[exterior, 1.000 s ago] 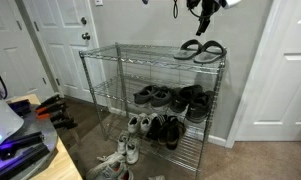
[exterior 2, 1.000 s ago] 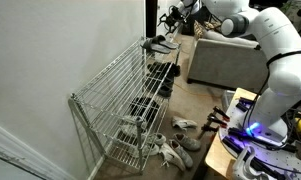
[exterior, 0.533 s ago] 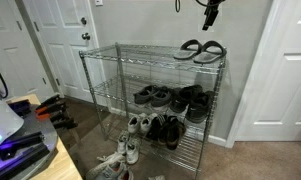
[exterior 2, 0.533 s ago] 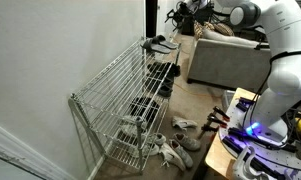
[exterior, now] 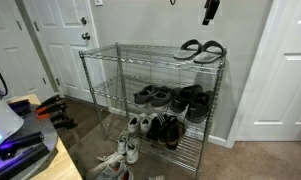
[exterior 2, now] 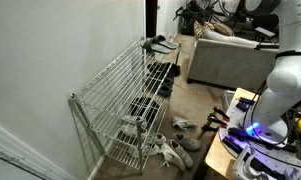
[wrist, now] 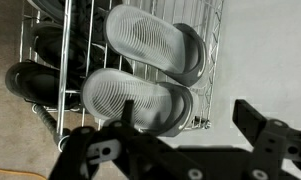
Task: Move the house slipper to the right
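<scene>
Two dark slippers lie side by side on the right end of the wire rack's top shelf (exterior: 140, 52). The house slipper (exterior: 193, 46) is the darker one, farther from the rack's corner; in the wrist view (wrist: 155, 40) it is the upper one. The slipper with the paler rim (exterior: 211, 50) lies beside it, nearer the corner, and also shows in the wrist view (wrist: 135, 100). Both appear as separate dark shapes in an exterior view (exterior 2: 158, 43). My gripper (exterior: 209, 10) hangs high above them, open and empty, as its jaws (wrist: 185, 120) show in the wrist view.
The lower shelves hold several black shoes (exterior: 185, 100) and white shoes (exterior: 135, 123). More white shoes (exterior: 115, 160) lie on the floor by the rack. A wall and doors stand behind it. A sofa (exterior 2: 225, 55) stands beyond the rack's end.
My gripper has moved sideways and slightly up away from the slippers, nearly to the top of the exterior views. The slippers have not moved.
</scene>
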### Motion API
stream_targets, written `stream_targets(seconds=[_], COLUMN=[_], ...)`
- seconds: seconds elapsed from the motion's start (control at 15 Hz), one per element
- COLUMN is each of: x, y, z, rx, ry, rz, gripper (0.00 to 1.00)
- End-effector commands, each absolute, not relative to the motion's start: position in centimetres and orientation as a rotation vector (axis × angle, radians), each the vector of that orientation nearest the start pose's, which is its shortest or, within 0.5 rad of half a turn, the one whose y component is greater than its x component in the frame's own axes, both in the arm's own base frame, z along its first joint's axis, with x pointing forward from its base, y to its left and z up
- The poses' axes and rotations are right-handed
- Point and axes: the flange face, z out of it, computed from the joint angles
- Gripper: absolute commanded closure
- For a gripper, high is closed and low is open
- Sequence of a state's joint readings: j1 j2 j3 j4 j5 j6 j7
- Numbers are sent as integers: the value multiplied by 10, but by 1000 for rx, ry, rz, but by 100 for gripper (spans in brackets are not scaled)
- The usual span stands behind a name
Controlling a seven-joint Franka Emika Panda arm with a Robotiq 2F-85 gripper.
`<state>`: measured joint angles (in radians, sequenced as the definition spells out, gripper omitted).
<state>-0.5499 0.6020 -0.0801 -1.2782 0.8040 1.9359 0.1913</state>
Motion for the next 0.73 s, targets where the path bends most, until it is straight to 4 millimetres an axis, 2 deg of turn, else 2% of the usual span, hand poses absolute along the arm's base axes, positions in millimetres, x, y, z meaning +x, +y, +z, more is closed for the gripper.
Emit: stream_targets(seconds=[0.0,0.07,0.27,0.67], x=[603,623,614,612], y=[-373,-381,-377,-377], z=[425,424,423,423], rx=[-2065,-2090,-2086,-2084], ry=[1261,1272,1281,1283], rz=[-275,-252,-244,-242], gripper=[0,0,0,0])
